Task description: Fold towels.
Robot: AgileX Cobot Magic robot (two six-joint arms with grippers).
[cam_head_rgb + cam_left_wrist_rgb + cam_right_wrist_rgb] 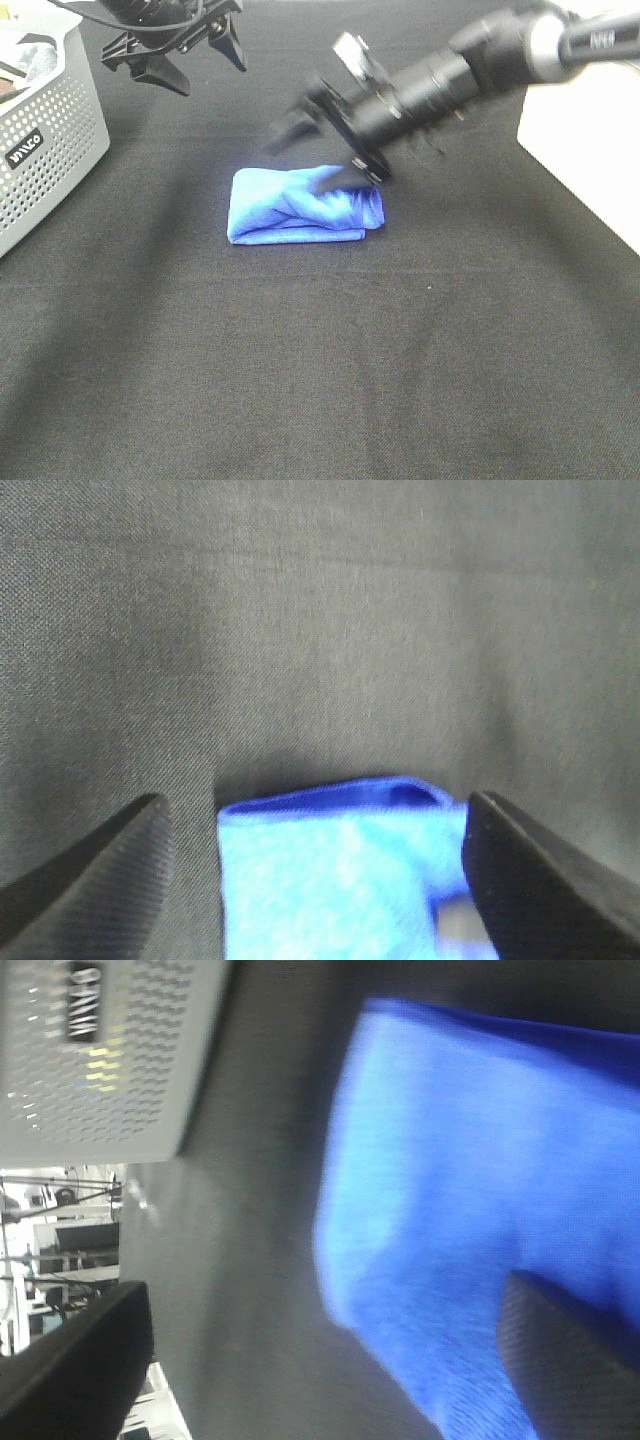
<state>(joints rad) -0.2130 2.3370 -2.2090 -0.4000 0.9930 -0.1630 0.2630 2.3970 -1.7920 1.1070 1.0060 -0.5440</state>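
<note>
Black cloth covers the whole table, with a grey perforated basket at its left edge. Near the middle lies the blue towel, already folded into a small rumpled packet. The right gripper leans low over the towel's far right part, jaws spread wide, holding nothing. The left gripper hangs above the far left, also wide open and empty. To finish well, the loose right end likely needs pressing flat and squaring.
</note>
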